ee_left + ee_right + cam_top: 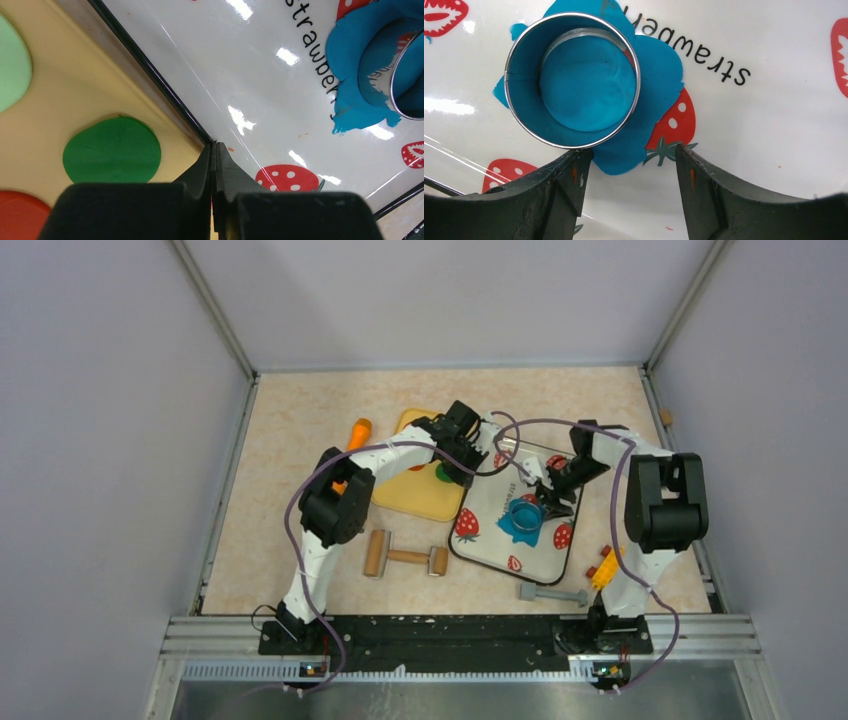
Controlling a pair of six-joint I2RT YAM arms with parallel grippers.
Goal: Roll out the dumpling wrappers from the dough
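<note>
One patch of blue dough (659,90) is lying flattened and ragged-edged near the middle of a white mat (774,125), with bare glossy mat showing around it on all sides. One metal ring cutter (522,90) is standing on the dough, and one clean round disc (586,85) of the same blue is sitting inside it. The mat is carrying printed red strawberries and a black word beginning "strawberr", whose end the dough is covering. The right end effector (631,155) is hanging released just beside the ring, its fingers spread over the dough's near edge and one fingertip (576,162) sitting at the ring's rim; whether it is touching cannot be told. The left end effector (214,150) is clenched on the mat's thin black border where it is running along a yellow board (75,90). On that board three discs are showing: one dark green (112,150), one pale green (10,65) and one red (17,212). On the beige surface (300,420) one wooden rolling pin (405,557) is lying near the board, one orange handle (358,430) beyond it, and one grey tool (552,593) near the mat's front edge.
</note>
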